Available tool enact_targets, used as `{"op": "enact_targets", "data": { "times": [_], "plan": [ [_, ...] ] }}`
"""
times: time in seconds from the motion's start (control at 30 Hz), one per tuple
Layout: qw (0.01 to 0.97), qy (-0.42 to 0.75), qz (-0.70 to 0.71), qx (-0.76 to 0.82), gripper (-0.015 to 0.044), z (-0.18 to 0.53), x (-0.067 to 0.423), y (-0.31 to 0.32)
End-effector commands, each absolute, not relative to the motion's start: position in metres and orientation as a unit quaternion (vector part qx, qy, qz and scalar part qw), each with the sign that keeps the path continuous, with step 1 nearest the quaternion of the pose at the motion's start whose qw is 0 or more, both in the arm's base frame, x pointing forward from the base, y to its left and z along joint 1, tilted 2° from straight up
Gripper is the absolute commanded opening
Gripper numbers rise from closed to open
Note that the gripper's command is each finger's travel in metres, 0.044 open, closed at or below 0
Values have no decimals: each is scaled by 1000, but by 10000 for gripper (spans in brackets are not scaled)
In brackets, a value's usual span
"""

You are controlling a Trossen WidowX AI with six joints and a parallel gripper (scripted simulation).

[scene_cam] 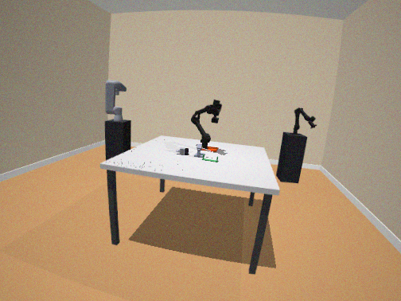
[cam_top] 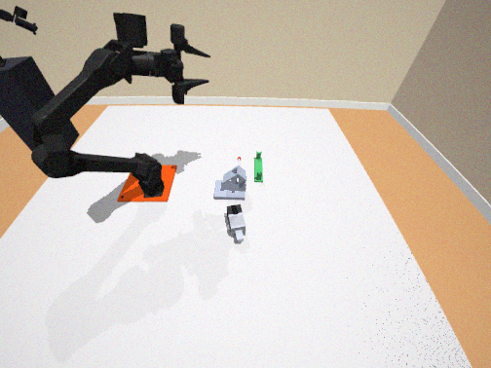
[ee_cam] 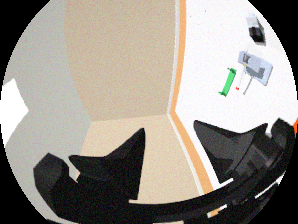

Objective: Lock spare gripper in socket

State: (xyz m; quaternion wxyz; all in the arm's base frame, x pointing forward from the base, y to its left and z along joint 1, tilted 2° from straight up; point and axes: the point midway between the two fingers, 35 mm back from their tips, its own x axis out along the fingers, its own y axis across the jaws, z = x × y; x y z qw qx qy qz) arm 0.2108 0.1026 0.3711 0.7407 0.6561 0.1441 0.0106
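The grey mount [cam_top: 233, 185] [scene_cam: 197, 151] [ee_cam: 256, 67] stands near the middle of the white table [cam_top: 317, 268] [scene_cam: 239, 169]. The thin lock pin [cam_top: 239, 159] [ee_cam: 245, 83], with a red tip, passes through the mount's socket. The spare gripper [cam_top: 236, 222] [scene_cam: 183, 150] [ee_cam: 256, 30], grey with a dark end, lies on its side just in front of the mount. My gripper [cam_top: 197, 68] [scene_cam: 215, 119] [ee_cam: 169, 127] is open and empty. It is high in the air, far to the left of the mount and pointing sideways.
A green block [cam_top: 258, 168] [ee_cam: 229, 82] lies just right of the mount. An orange plate [cam_top: 168, 187] lies under the arm's base. Two black pedestals [scene_cam: 117, 137] [scene_cam: 291, 156] with other arms stand beside the table.
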Motion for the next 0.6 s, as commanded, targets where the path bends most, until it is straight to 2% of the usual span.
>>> {"op": "enact_targets", "data": {
  "times": [0.0,0.27,0.57],
  "plan": [
    [842,185,-7,507,300,359,228,109],
    [928,269,-13,257,300,333,255,112],
    [926,377,27,-14,300,300,282,107]
  ]
}}
